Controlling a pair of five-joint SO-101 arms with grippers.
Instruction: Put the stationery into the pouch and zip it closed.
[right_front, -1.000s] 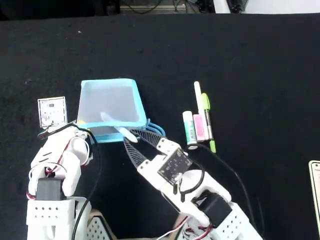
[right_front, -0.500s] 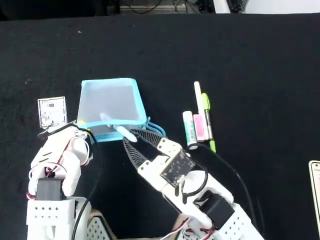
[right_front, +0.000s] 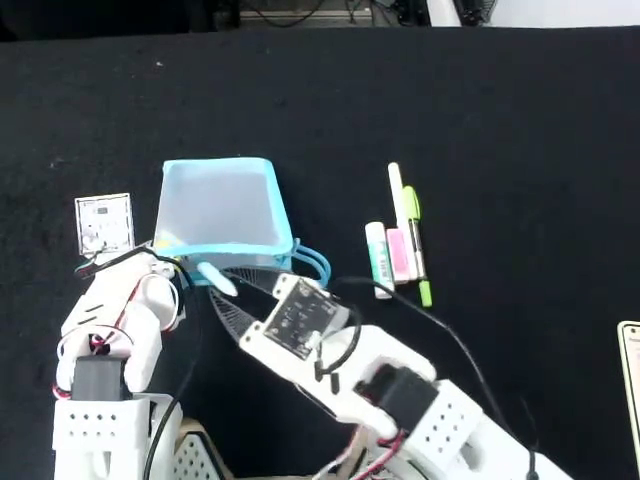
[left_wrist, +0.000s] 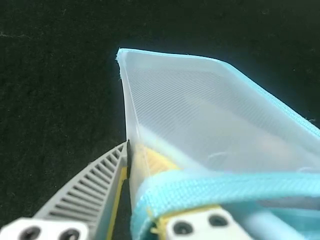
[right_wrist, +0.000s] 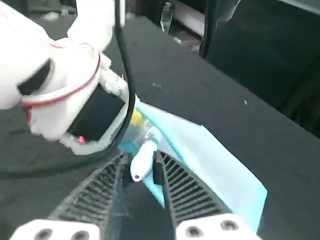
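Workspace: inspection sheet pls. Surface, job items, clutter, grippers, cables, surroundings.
Surface: black table, flat.
Job's things: pouch, mouth toward the arms. A white pen, green highlighter, tube and pink eraser lie together, apart from it.
Clutter: white square card beside the pouch; pale object at the table edge.
Grippers: left gripper shut on the pouch rim; right gripper shut on a marker at the pouch mouth.
Cables: black lead trails off the right arm over the table.
Surroundings: loose wires beyond the far edge.
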